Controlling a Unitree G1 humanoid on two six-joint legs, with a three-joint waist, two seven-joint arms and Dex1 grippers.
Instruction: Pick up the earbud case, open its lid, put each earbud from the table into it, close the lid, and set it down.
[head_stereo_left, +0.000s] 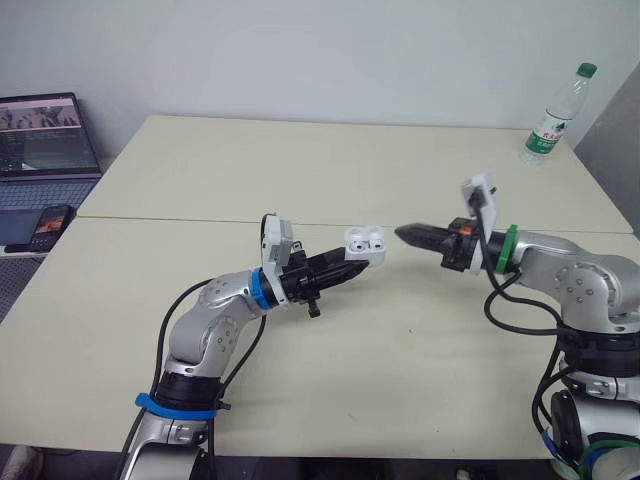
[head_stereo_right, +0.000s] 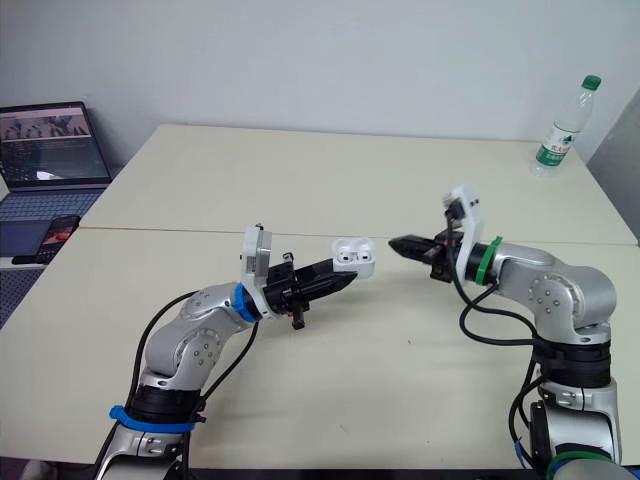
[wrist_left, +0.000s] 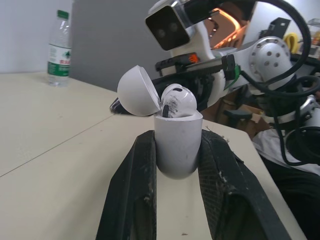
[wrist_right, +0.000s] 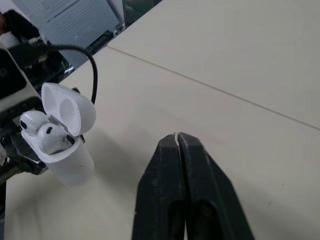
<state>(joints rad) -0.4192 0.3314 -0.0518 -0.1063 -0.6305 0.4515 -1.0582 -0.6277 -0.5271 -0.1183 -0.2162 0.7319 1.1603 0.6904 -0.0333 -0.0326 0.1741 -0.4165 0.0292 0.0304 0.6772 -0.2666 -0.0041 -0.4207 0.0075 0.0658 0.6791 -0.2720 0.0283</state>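
Above the cream table (head_stereo_left: 300, 170) the left gripper (head_stereo_left: 352, 266) clamps the probably light, slippery earbud case (wrist_left: 177, 145) low on its body, lid (wrist_left: 137, 92) up, both earbuds (wrist_left: 177, 100) seated, while just beside the case the right gripper (head_stereo_left: 405, 235) hangs pinched closed, empty.

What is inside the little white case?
Two white earbuds sit in the open earbud case, which the left gripper holds. Their lower parts are hidden down inside the case.
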